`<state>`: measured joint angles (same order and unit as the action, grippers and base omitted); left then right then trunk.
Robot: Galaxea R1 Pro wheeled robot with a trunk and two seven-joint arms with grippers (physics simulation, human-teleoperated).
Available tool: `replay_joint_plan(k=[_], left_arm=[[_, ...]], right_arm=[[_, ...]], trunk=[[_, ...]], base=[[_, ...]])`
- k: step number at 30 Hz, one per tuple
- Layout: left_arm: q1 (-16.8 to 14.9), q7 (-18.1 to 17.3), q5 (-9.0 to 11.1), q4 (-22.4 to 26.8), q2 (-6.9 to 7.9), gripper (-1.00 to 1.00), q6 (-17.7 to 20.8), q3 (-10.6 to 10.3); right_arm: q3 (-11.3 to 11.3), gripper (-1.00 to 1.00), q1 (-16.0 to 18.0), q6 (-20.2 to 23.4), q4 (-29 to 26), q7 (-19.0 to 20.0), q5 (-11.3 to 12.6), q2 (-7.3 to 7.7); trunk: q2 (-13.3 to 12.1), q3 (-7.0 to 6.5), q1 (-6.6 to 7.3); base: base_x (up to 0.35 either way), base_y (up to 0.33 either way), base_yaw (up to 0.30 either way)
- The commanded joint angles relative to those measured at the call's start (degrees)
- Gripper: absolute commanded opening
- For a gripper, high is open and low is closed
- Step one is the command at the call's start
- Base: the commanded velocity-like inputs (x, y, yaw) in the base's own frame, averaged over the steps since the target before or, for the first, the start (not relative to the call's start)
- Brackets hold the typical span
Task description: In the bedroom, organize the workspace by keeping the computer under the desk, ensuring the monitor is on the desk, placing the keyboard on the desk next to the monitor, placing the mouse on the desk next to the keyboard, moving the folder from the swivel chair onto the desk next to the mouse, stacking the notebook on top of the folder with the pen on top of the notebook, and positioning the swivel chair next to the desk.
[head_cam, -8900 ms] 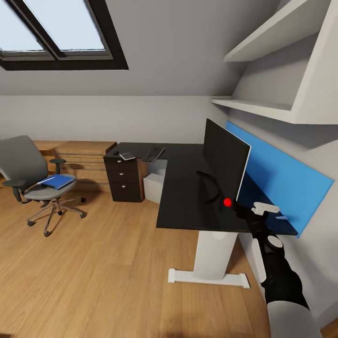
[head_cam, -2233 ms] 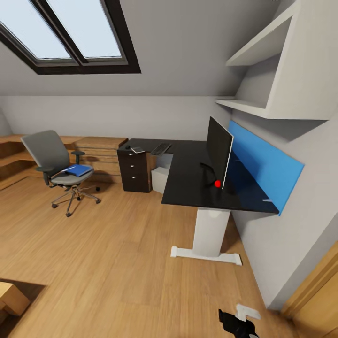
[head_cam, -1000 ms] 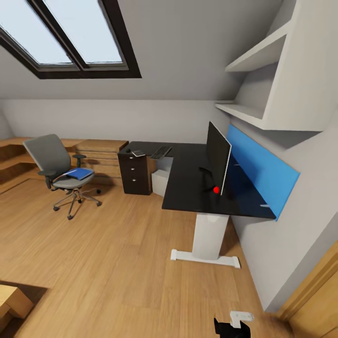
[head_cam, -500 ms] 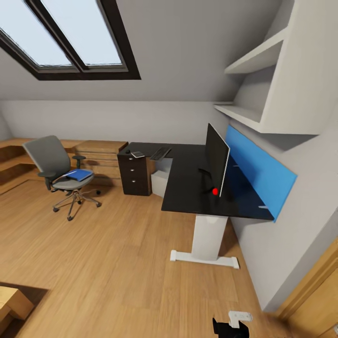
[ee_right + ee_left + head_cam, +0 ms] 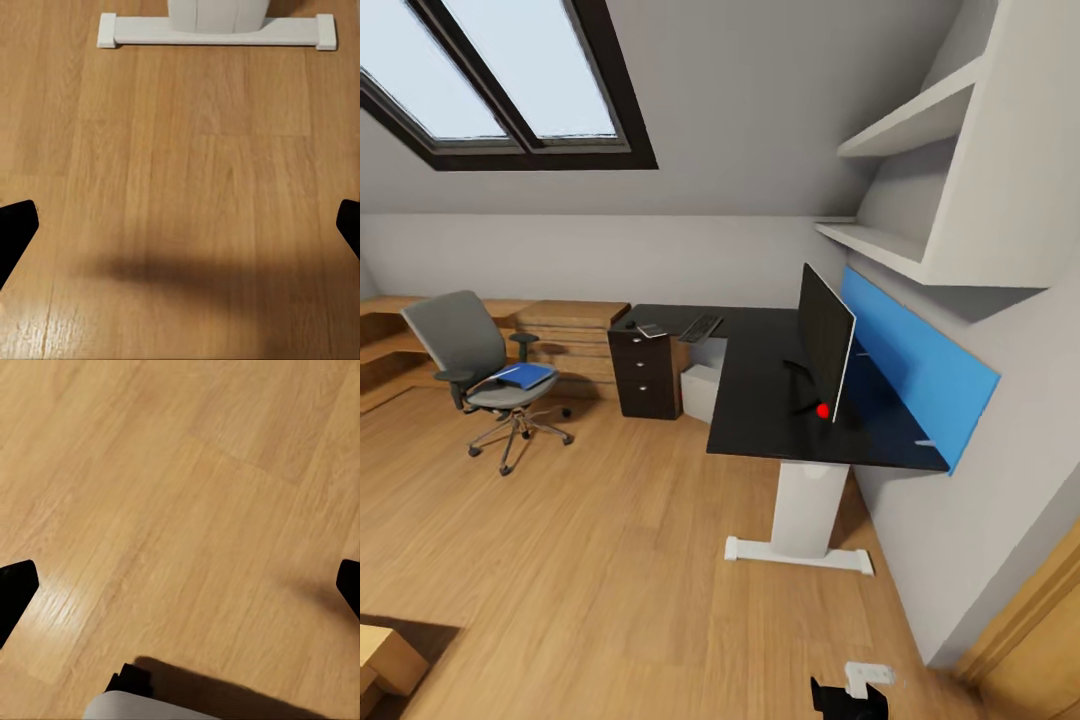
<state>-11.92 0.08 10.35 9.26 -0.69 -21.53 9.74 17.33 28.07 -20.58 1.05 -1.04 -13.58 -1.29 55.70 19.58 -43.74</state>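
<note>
With both grippers [image 5: 180, 225] spread open and empty, the folder [image 5: 525, 376] on the far-left chair [image 5: 475, 365] is being approached for pickup.

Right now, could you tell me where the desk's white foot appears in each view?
Head view: white foot on the wooden floor below the desk, lower right of centre.
Right wrist view: white foot at the top edge.
Left wrist view: wooden floor.
Shared landmark: the wooden floor.
</note>
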Motion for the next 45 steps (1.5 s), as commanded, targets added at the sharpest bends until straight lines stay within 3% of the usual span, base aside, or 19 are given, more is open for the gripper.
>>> replay_joint_plan(k=[1, 31, 45], left_arm=[[-0.04, 0.01, 0.38, -0.04, -0.01, 1.00, -0.16, -0.07], [-0.04, 0.01, 0.22, -0.21, -0.78, 1.00, -0.04, -0.10], [-0.04, 0.01, 0.33, -0.21, -0.78, 1.00, -0.02, -0.06]], right_arm=[[0.50, 1.00, 0.06, -0.25, 0.07, -0.11, -0.54, -0.01], [0.51, 1.00, 0.06, -0.26, 0.10, -0.11, -0.65, -0.20], [0.48, 1.00, 0.06, -0.26, 0.16, -0.11, -0.65, -0.37]], trunk=[[0.04, 0.06, -0.02], [0.04, 0.06, -0.02], [0.04, -0.14, -0.02]], base=[[0.175, 0.267, -0.001], [0.152, 0.278, -0.002], [0.040, 0.279, -0.112]])
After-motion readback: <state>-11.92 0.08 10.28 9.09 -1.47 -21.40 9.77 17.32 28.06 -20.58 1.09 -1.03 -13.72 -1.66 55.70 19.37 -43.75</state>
